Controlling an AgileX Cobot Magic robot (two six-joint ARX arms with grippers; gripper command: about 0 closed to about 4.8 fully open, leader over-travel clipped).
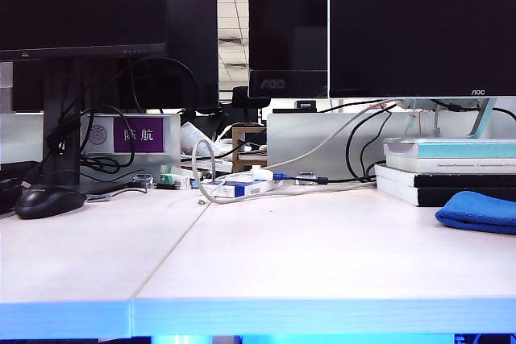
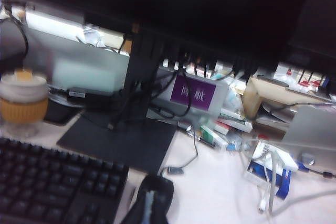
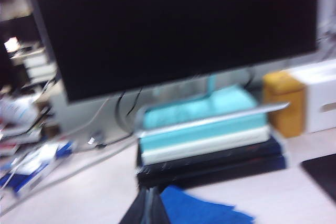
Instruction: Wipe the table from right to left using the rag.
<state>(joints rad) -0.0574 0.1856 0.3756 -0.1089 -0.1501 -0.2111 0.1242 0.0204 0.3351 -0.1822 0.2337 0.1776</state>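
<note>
So there's one table (image 1: pixel 266 255), white, made of two panels with a thin seam running between them, and exactly one rag (image 1: pixel 478 211), a bright blue fuzzy cloth lying near the table's right edge in the exterior view, right in front of a stack of books. Neither arm shows up in that exterior shot at all. The right gripper (image 3: pixel 149 205) only pokes into its own wrist view as a dark tip with the two fingers pinched together, nothing between them, and the rag (image 3: pixel 202 209) sits well below and beyond that tip, so they don't touch, though the shot is blurry. Past the rag from that gripper is the book stack (image 3: pixel 210 140): I count one pale teal book on top and dark ones under it, plus one big black monitor (image 3: pixel 173 24) looming behind. The left gripper (image 2: pixel 149 205) also shows just a dark tip in its wrist view, and it's pinched shut. Well below and beyond that tip sits one black mouse (image 2: pixel 157 190), one black keyboard (image 2: pixel 58 182) off to the side, and one cup (image 2: pixel 23 103) with an orange sleeve farther back.
</note>
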